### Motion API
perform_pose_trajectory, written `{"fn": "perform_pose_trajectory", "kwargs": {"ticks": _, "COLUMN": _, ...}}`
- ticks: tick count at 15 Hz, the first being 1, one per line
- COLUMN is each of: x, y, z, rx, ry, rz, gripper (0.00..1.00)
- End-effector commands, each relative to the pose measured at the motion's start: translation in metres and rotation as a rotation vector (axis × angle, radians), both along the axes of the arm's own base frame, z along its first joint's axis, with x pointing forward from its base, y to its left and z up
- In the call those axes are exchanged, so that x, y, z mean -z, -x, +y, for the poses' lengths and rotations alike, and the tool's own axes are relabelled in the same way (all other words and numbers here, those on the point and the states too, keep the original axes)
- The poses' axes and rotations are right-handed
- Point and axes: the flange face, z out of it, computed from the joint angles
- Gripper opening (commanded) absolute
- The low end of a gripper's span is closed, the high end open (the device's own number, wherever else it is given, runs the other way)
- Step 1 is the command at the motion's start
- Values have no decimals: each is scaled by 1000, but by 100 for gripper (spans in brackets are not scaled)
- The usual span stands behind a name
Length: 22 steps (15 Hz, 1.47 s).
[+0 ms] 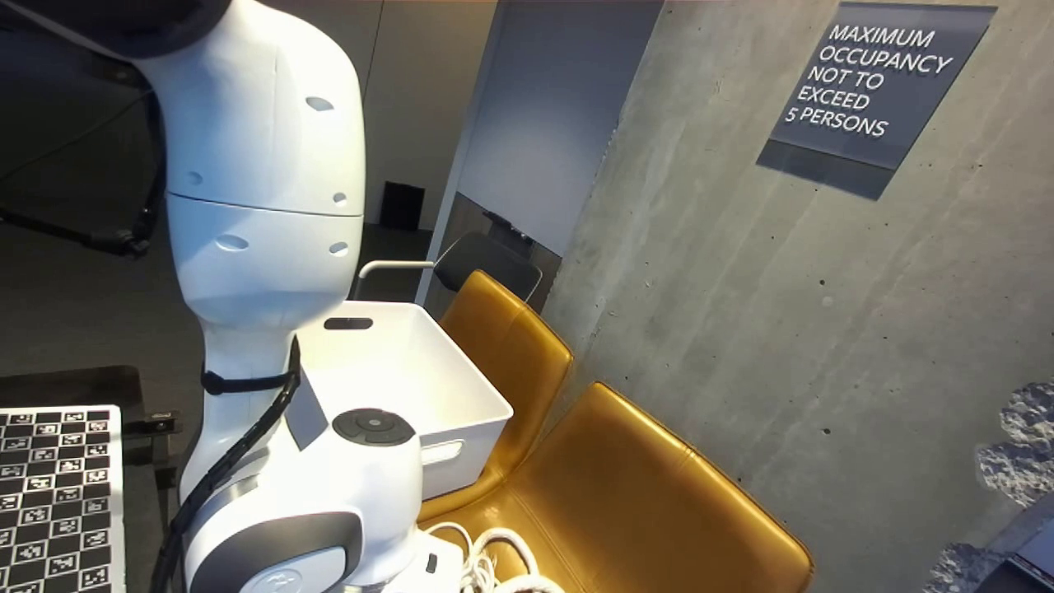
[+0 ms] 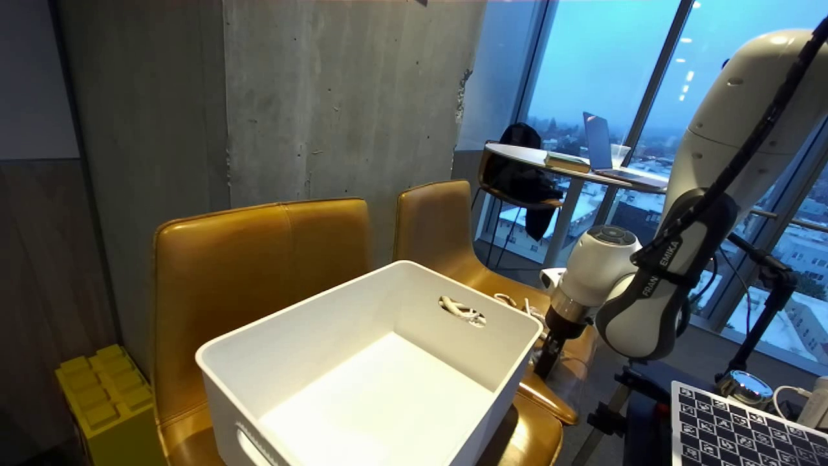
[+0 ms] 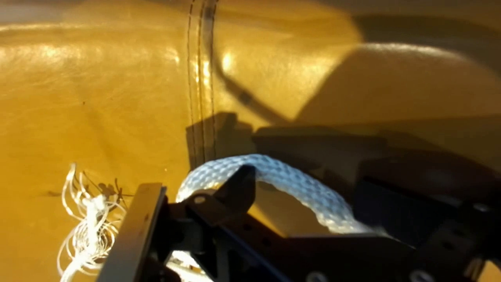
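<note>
Beside the concrete wall (image 1: 725,288): two tan leather chairs (image 1: 650,494), a white plastic bin (image 2: 330,340) and a pale braided rope (image 3: 297,184).
Your bin stands on one chair in both exterior views. Over the neighbouring seat, your Robotiq gripper (image 3: 260,186) has its jaws parted, unclenched; the rope arches in the gap between them, on the chair, partly hidden. Whether it touches either jaw, you cannot make out. Left of the gripper in the wrist view, a frayed tuft of white strands (image 3: 90,235) lies on the leather.
</note>
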Motion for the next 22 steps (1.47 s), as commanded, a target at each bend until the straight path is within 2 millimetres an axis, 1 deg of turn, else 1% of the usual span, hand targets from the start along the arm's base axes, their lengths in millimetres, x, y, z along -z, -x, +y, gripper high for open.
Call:
{"fn": "perform_pose_trajectory", "kwargs": {"ticks": 1, "x": 26, "y": 14, "z": -4, "rx": 4, "ry": 15, "rz": 48, "gripper": 37}}
{"fn": "perform_pose_trajectory", "kwargs": {"ticks": 3, "x": 25, "y": 13, "z": -4, "rx": 5, "ry": 17, "rz": 50, "gripper": 23}}
{"fn": "perform_pose_trajectory", "kwargs": {"ticks": 6, "x": 21, "y": 9, "z": -3, "rx": -1, "ry": 19, "rz": 52, "gripper": 0}}
{"fn": "perform_pose_trajectory", "kwargs": {"ticks": 11, "x": 16, "y": 3, "z": 1, "rx": -11, "ry": 26, "rz": 57, "gripper": 0}}
{"fn": "perform_pose_trajectory", "kwargs": {"ticks": 14, "x": 7, "y": -6, "z": 7, "rx": -36, "ry": 42, "rz": 60, "gripper": 0}}
{"fn": "perform_pose_trajectory", "kwargs": {"ticks": 15, "x": 2, "y": -10, "z": 10, "rx": -59, "ry": 50, "rz": 61, "gripper": 25}}
{"fn": "perform_pose_trajectory", "kwargs": {"ticks": 16, "x": -1, "y": -14, "z": 13, "rx": -84, "ry": 58, "rz": 68, "gripper": 28}}
{"fn": "perform_pose_trajectory", "kwargs": {"ticks": 18, "x": -8, "y": -18, "z": 19, "rx": -186, "ry": 71, "rz": 99, "gripper": 39}}
{"fn": "perform_pose_trajectory", "kwargs": {"ticks": 20, "x": -13, "y": -23, "z": 26, "rx": -300, "ry": 69, "rz": 112, "gripper": 54}}
{"fn": "perform_pose_trajectory", "kwargs": {"ticks": 21, "x": -14, "y": -25, "z": 29, "rx": -351, "ry": 74, "rz": 122, "gripper": 62}}
{"fn": "perform_pose_trajectory", "kwargs": {"ticks": 22, "x": -13, "y": -27, "z": 32, "rx": -402, "ry": 75, "rz": 134, "gripper": 68}}
